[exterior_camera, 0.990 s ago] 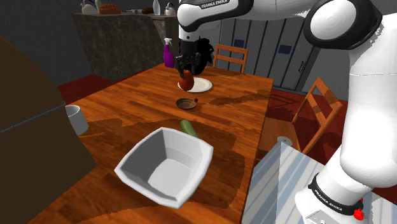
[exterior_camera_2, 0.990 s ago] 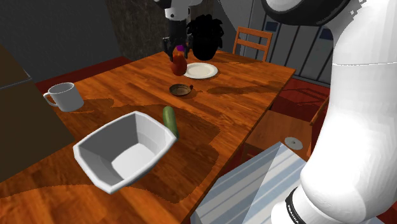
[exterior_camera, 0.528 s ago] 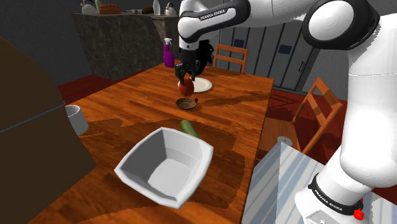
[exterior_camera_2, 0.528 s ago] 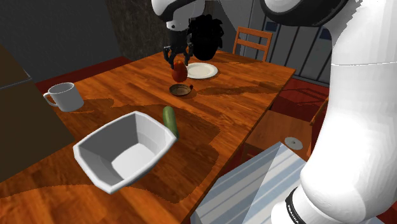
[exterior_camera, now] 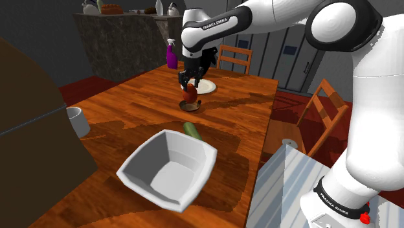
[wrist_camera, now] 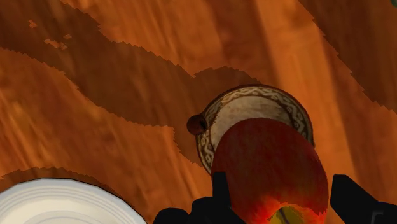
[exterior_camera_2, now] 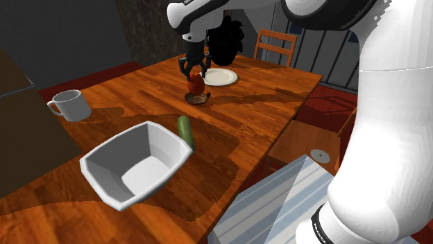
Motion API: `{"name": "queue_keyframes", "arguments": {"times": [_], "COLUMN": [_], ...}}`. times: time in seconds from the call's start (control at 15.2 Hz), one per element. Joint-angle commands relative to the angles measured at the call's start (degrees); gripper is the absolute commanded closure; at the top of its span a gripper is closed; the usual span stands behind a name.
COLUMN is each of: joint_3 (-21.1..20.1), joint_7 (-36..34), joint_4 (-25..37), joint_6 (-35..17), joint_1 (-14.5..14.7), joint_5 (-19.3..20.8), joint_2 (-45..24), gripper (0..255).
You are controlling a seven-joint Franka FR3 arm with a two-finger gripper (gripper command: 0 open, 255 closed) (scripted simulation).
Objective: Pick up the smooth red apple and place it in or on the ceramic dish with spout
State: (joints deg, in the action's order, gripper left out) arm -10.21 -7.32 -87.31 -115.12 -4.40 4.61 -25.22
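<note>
Two fingers (wrist_camera: 221, 191) of the gripper (exterior_camera: 189, 91) clamp the red apple (exterior_camera: 190, 96) over the spouted dish (exterior_camera: 189, 108), half hiding it; contact unclear. A white plate (exterior_camera: 208, 86), partly covered, sits at the dish's 1 o'clock in the shoulder view.

shoulder: high, beside and behind the stand (exterior_camera: 285, 188), facing down the surface (exterior_camera: 129, 107) toward the chairs (exterior_camera: 234, 58) | second exterior: nearly the same side and height, also looking down | wrist: on the claw (wrist_camera: 283, 191), close over the surface, apple (wrist_camera: 270, 159) nearest the lens | shared by all: spouted dish (wrist_camera: 254, 98), white plate (wrist_camera: 57, 203)
</note>
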Motion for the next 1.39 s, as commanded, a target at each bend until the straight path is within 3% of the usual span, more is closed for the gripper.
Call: {"name": "queue_keyframes", "arguments": {"times": [0.0, 0.13, 0.2, 0.53, 0.79, 1.32], "joint_3": [0.0, 0.0, 0.0, 0.0, -0.2, -0.2], "joint_7": [0.0, 0.0, 0.0, 0.0, 0.3, 0.3], "joint_4": [0.0, 0.0, 0.0, 0.0, 4.6, 4.6], "joint_6": [-0.1, -0.1, -0.1, -0.1, 6.3, 6.3], "joint_1": [0.0, 0.0, 0.0, 0.0, 0.0, 0.0], "joint_5": [0.0, 0.0, 0.0, 0.0, -0.4, -0.4], "joint_2": [0.0, 0.0, 0.0, 0.0, 1.8, 1.8], "gripper": [255, 255, 0, 0, 0, 0]}}
